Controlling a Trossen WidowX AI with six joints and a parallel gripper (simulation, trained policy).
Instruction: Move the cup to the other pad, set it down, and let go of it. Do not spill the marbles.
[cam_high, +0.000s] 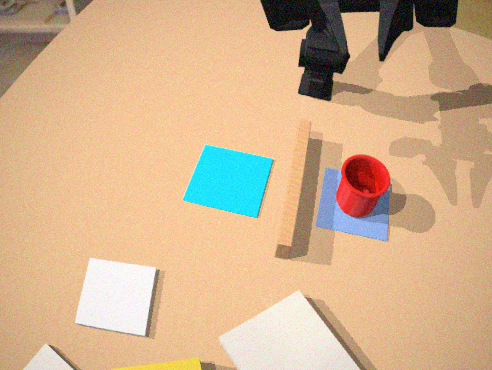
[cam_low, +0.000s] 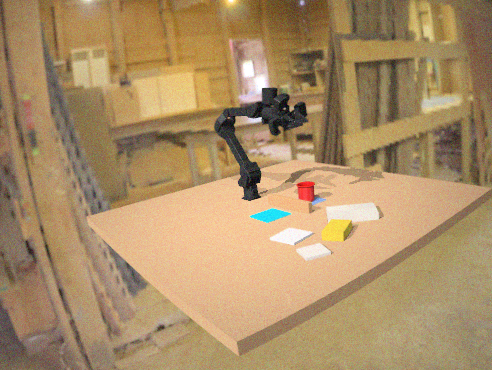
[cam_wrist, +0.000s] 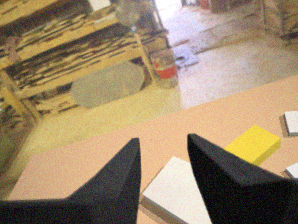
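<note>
The red cup (cam_high: 356, 200) (cam_low: 306, 193) stands upright on the blue pad (cam_high: 328, 215) (cam_low: 319, 200). Small rounded red shapes (cam_high: 366, 183) show dimly inside it; I cannot count them. The cyan pad (cam_high: 228, 181) (cam_low: 270, 215) lies bare on the other side of a low wooden bar. My gripper (cam_wrist: 163, 143) (cam_low: 304, 116) is partly open, with nothing between its fingertips. It is high above the table, well away from the cup. The cup and both pads are out of the wrist view.
The wooden bar (cam_high: 296, 185) (cam_low: 290, 203) stands between the pads. A large white block (cam_high: 290, 335) (cam_low: 353, 212) (cam_wrist: 175, 190), a yellow block (cam_low: 337, 230) (cam_wrist: 254, 145) and a white slab (cam_high: 117, 296) (cam_low: 291, 236) lie beyond, with another white slab (cam_low: 314, 251) near them.
</note>
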